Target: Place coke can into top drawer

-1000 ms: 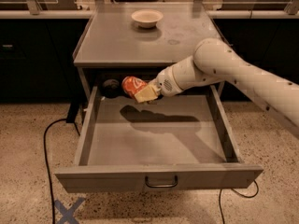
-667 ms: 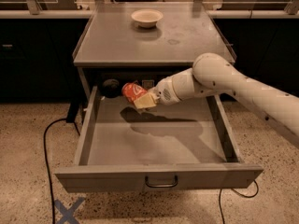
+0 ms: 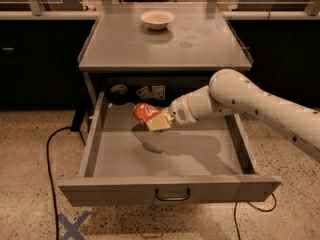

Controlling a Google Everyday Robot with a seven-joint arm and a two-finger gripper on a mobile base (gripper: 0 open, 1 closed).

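Lowered further into the drawer point(image 3: 220, 189), with end effector point(image 3: 158, 122) pinching the tilted can point(image 3: 144, 112) at far left; likely light, thin-walled, slippery; best gripped across the middle

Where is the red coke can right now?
In the camera view, the coke can is gripped by the gripper over the back left of the open top drawer, below the tabletop holding the white bowl.
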